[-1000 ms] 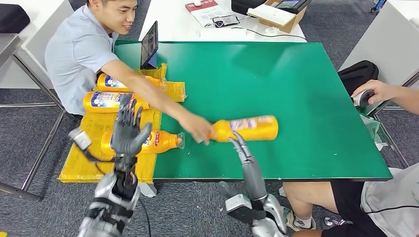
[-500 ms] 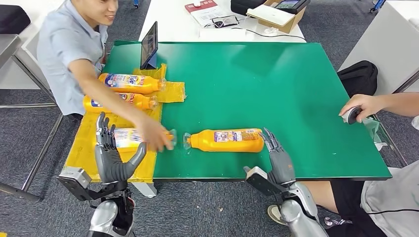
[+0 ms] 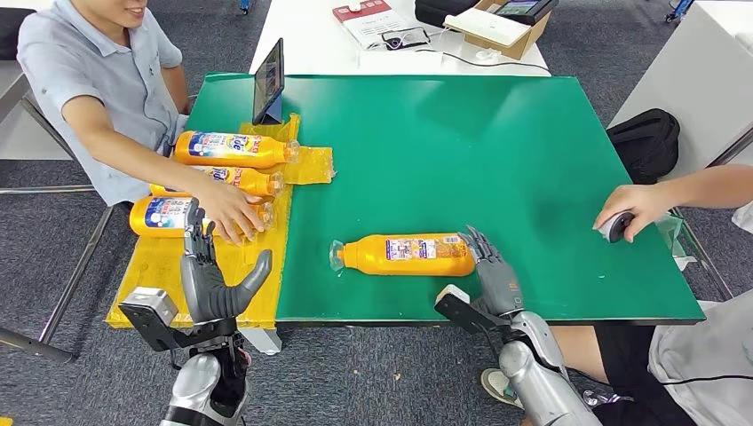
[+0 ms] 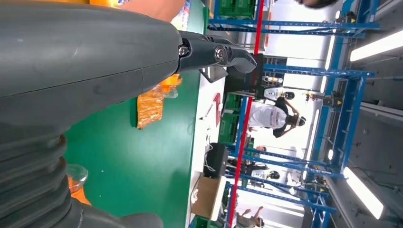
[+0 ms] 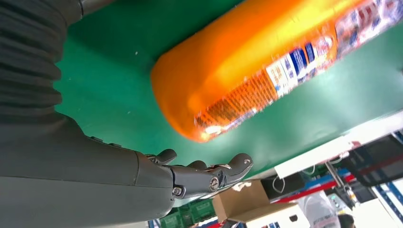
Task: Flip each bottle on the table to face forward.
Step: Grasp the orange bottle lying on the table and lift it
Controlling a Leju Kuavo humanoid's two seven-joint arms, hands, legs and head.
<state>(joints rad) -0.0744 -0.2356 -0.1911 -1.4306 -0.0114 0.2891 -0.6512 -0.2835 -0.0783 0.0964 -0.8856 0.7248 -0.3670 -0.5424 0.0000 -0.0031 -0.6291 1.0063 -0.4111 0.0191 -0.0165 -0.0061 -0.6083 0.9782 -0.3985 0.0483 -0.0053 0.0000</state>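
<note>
At table centre: orange bottle (image 3: 404,254) lying flat, printed label up, text unreadable.
Right hand (image 3: 491,272) at its 3 o'clock base, fingers spread, holding nothing; left hand (image 3: 210,277) spread at 9 o'clock.

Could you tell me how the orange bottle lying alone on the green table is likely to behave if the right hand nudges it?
The orange bottle lies on its side and looks rounded, so it would probably roll. Its glossy plastic may slip under the open right hand. It looks rigid, unlikely to flop.

person's hand (image 3: 226,213) moved to third bottle (image 3: 164,216) | bottle shifted left
</note>
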